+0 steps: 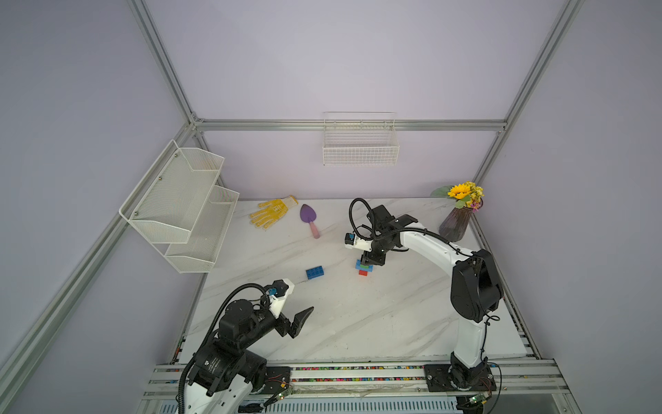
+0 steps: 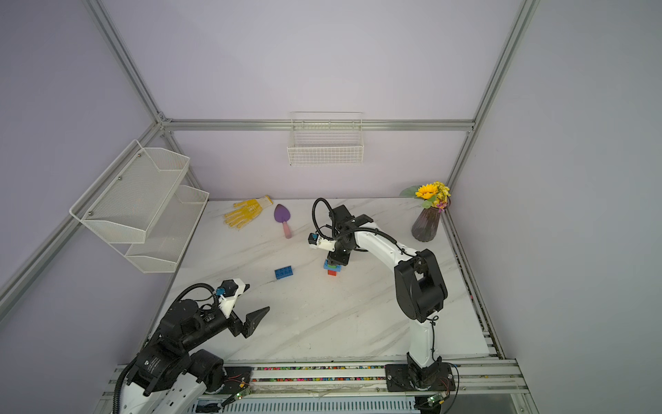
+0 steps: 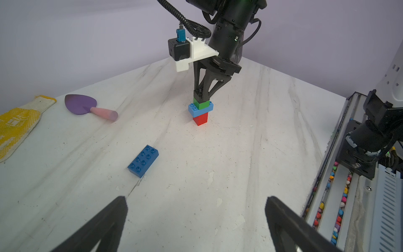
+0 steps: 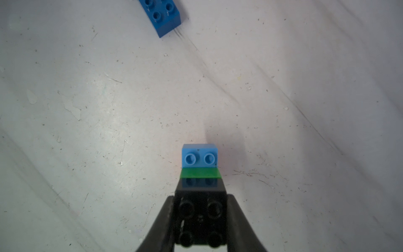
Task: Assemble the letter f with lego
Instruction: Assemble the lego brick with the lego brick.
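Lego stack (image 3: 200, 110) stands upright on the counter (image 1: 376, 322), about halfway back and toward the right arm's side. From the bottom up it has a red brick (image 3: 200, 120) on the counter, a light-blue bar (image 3: 199, 110) across it, a green brick (image 3: 202, 104), and a black brick (image 3: 198, 97) on top. One end of the bar juts sideways out of the column with two bare studs showing, which is plain in the right wrist view.

The right fingers (image 4: 162, 220) point straight down and are clamped on the black brick, one against each side face, with its four studs visible between them. I cannot tell whether the black brick is pressed fully home on the green one.

A darker blue brick (image 1: 315, 272) lies flat and studs up on the counter, apart from the stack, between it and the left arm.

The left fingers (image 3: 109, 224) are spread wide with nothing between them. They hover over the near left part of the counter, aimed toward the bricks and well apart from both.

Along the back of the counter lie a yellow glove (image 1: 272, 211) and, just beside it, a purple trowel (image 1: 308, 217) with a pink handle. A vase (image 1: 455, 225) of flowers stands in the back right corner. A wire basket (image 1: 360, 147) hangs on the back wall and a two-tier mesh rack (image 1: 179, 204) on the left wall.
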{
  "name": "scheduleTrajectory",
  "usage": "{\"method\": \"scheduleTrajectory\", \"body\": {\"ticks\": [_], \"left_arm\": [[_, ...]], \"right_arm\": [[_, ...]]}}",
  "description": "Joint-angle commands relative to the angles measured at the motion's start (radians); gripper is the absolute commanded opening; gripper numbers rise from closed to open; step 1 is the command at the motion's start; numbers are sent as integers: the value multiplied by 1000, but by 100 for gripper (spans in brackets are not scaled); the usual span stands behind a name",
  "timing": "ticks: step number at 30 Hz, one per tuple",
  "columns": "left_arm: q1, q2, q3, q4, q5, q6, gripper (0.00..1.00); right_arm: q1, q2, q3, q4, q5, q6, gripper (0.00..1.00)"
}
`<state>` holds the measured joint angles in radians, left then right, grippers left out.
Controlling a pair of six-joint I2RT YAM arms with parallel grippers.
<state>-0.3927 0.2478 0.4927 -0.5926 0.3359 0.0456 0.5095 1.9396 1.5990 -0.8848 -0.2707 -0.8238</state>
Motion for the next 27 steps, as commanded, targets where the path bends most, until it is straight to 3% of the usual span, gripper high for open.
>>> {"method": "scheduleTrajectory", "body": {"ticks": [1, 11, 27], "left_arm": [[6, 4, 4, 34, -3, 8, 100], [6, 8, 4, 34, 2, 10, 100], [6, 2, 4, 34, 3, 11, 100]], "right_arm": [[-9, 46, -10, -6, -9, -10, 5], [-13, 66, 19, -97, 5, -1, 5], [-15, 148, -83, -29, -31, -12, 3]]}}
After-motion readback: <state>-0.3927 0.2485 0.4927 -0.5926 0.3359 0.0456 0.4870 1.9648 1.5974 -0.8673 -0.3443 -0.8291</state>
